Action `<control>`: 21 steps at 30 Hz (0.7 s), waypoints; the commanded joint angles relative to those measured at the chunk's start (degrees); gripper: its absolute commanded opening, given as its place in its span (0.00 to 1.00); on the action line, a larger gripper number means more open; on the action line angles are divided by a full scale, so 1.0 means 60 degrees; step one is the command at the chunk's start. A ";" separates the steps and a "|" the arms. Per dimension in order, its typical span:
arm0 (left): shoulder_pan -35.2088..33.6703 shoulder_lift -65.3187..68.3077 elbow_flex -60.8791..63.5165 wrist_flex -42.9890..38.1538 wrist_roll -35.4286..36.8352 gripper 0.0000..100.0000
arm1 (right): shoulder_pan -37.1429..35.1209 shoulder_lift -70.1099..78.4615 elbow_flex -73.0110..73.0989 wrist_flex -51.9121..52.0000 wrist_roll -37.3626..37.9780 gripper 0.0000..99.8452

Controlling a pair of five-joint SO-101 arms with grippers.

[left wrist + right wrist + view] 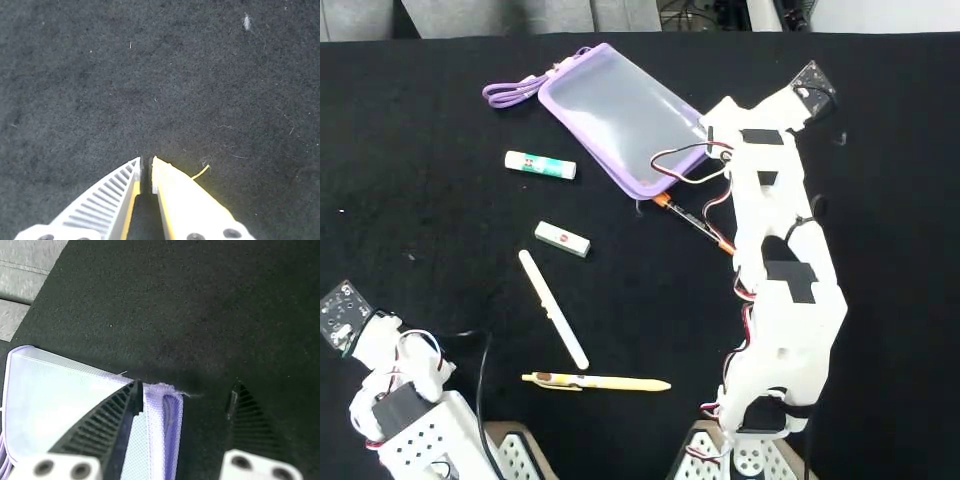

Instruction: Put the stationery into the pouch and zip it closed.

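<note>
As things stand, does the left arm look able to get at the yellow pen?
Probably yes. The yellow pen lies on bare cloth near the left arm, nothing on it, and the right arm is away at the pouch. The left jaws are shut, though.

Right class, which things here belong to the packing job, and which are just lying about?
Job: pouch, glue stick, eraser, white pen, yellow pen, orange-tipped pen.
Lying about: black cloth, cables beyond the table.
</note>
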 commanded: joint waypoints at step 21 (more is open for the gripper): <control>-0.0066 -0.0015 0.0212 0.0044 -0.0015 0.05 | -0.0220 -0.2908 0.0491 0.0132 0.1524 0.28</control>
